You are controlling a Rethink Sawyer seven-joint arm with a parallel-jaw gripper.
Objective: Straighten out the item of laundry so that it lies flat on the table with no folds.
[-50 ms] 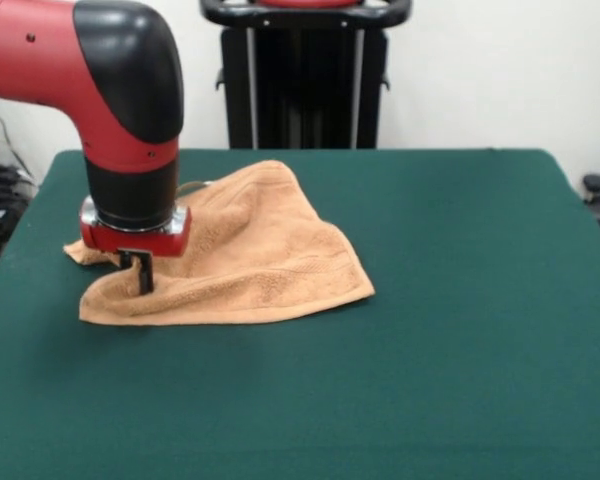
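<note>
Green table (460, 350), rumpled towel (250, 255) partly behind end effector (140, 280)

Arm (90, 70) cut off at left and top edges — gripper (140, 272) fingertips sunk in towel (250, 260), jaw state unreadable; towel's left part hidden behind arm.

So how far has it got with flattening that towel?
Not far, by the look of it. The towel lies on the green table, but it is bunched and folded into a rough triangle, not spread square. In hand: the gripper is down on the towel's corner. Left to do: pull the folds open until it lies flat.
</note>
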